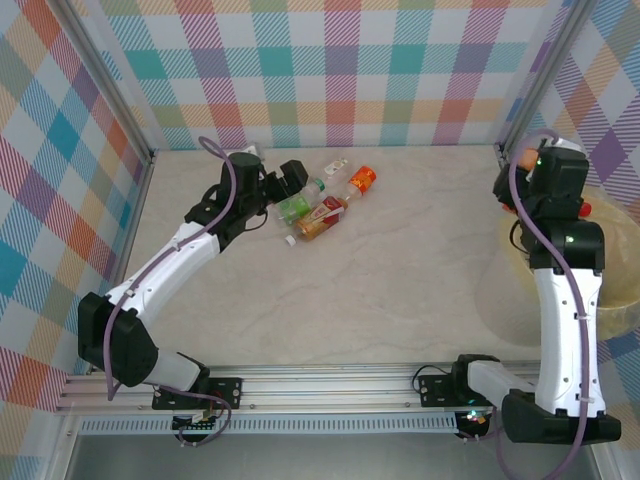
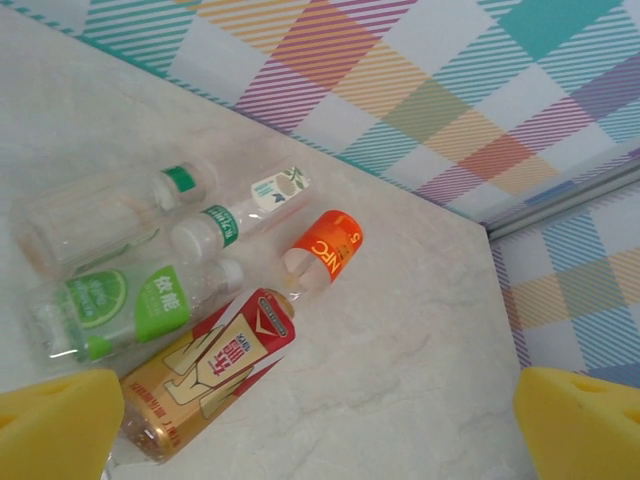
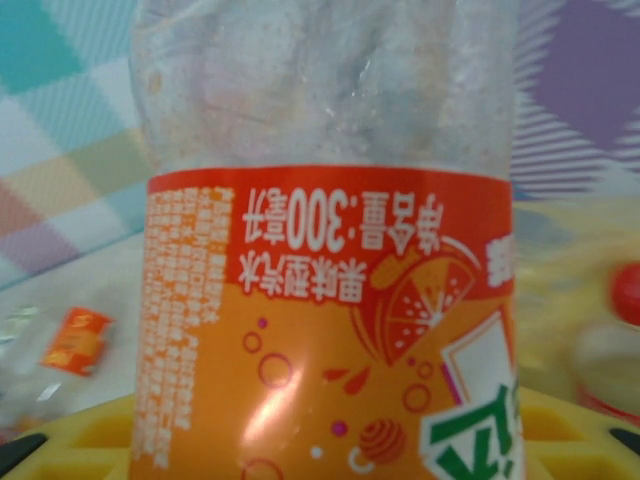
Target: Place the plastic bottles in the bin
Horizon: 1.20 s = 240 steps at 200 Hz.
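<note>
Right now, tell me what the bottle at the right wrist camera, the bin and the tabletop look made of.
Orange-labelled bottle: thin clear plastic, glossy, dimpled and hazily see-through; its label looks like shiny printed film. Bin: pale-yellow translucent plastic, apparently smooth. Tabletop: matte marble-look surface, probably laminate; real stone can't be ruled out.

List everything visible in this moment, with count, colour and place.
green-label bottle: one, clear, lying in the far-table cluster
red-gold-label bottle: one, clear, beside it
orange NFC bottle: one, cluster's right edge
white-capped bottle: one, green-white label, cluster's far side
green-banded bottle: one, clear, cluster's left side
orange-soda bottle: one, orange label, in the right gripper
red-capped bottle: one, blurred, in the bin
bin: one, pale yellow, table's right edge
table: one, beige marbled
left gripper: one, yellow pads, open beside the cluster
right gripper: one, shut on the orange-soda bottle, by the bin
</note>
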Each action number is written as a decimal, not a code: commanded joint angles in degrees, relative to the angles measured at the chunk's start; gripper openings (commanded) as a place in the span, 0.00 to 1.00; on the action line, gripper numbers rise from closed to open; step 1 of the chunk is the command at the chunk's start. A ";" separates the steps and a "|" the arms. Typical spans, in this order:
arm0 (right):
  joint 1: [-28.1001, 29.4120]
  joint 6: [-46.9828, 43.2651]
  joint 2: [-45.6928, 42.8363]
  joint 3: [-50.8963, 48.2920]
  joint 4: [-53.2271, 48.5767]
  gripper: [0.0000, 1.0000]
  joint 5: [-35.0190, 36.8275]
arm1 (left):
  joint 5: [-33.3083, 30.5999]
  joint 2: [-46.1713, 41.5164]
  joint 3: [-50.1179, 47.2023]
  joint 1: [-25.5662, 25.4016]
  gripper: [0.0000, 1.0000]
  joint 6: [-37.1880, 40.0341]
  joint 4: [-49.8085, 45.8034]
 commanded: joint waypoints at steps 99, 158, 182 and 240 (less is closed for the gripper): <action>-12.99 -6.31 -0.65 -3.89 -11.32 0.82 7.03 | 0.75 3.67 0.85 0.99 1.00 -3.04 -3.88; -12.99 -5.53 -3.89 -5.38 -6.98 0.93 4.74 | -0.01 4.57 0.95 1.03 1.00 -3.02 -3.94; -12.99 -4.05 -5.69 -6.17 -4.51 1.00 0.31 | 0.00 5.29 1.00 1.08 1.00 -2.82 -3.91; -12.76 3.58 -11.00 -11.64 7.61 1.00 -26.15 | 0.35 6.72 0.78 1.70 1.00 2.35 -6.66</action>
